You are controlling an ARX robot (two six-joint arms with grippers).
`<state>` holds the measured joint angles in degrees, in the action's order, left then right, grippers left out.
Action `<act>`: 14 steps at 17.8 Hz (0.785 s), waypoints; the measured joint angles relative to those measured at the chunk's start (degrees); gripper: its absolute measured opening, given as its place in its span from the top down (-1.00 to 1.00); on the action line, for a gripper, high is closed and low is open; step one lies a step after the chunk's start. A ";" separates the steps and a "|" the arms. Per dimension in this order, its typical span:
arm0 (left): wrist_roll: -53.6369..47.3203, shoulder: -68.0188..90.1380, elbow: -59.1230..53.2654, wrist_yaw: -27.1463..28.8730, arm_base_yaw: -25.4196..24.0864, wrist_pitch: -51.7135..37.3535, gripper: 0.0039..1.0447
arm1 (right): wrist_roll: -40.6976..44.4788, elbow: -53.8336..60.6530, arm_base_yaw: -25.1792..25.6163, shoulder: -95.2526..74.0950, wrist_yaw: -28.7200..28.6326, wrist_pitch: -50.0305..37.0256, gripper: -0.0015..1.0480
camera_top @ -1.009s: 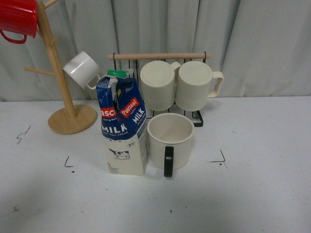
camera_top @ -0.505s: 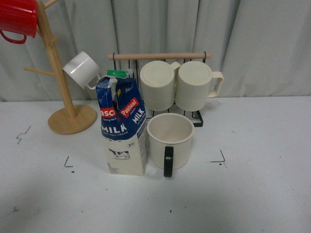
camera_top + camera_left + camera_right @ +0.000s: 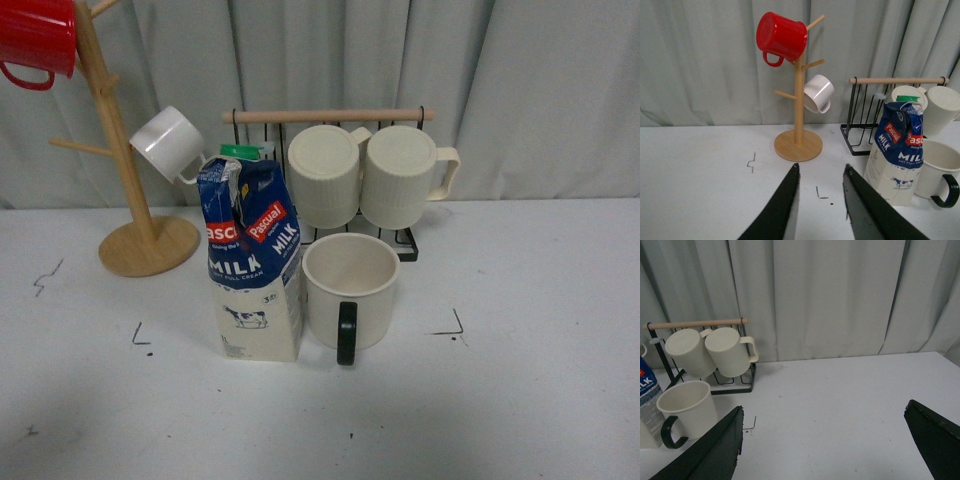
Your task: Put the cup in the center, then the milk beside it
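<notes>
The cup, wide and cream-white with its black handle toward me, stands on the center, the white patch between black corner marks. The milk, a blue and cream carton, stands upright close against the cup's left side. Neither gripper shows in the front view. In the left wrist view my left gripper is open over bare table, short of the milk and the cup. In the right wrist view my right gripper is wide open and empty, off to the side of the cup.
A wooden mug tree at the back left carries a red mug and a small white cup. Behind the cup, a black wire rack holds two ribbed cream mugs. Grey curtain closes the back.
</notes>
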<state>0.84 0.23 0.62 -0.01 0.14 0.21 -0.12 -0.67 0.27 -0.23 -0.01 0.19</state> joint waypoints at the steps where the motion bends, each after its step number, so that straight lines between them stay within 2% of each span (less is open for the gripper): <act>1: 0.00 0.00 0.00 0.00 0.00 0.00 0.34 | 0.00 0.00 0.00 0.00 0.00 0.00 -0.87; 5: 0.00 0.00 0.00 0.00 0.00 -0.02 0.10 | 0.00 0.00 0.00 0.00 0.00 0.00 -0.87; 8: 0.00 0.00 0.00 0.00 0.00 0.00 -0.21 | 0.00 0.00 0.00 0.00 0.00 0.00 -0.87; 14: 0.00 0.00 0.00 0.00 0.00 0.00 -0.66 | 0.00 0.00 0.00 0.00 0.00 0.00 -0.87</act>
<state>0.84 0.23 0.62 -0.01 0.14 0.21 -0.12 -0.67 0.27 -0.23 -0.01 0.19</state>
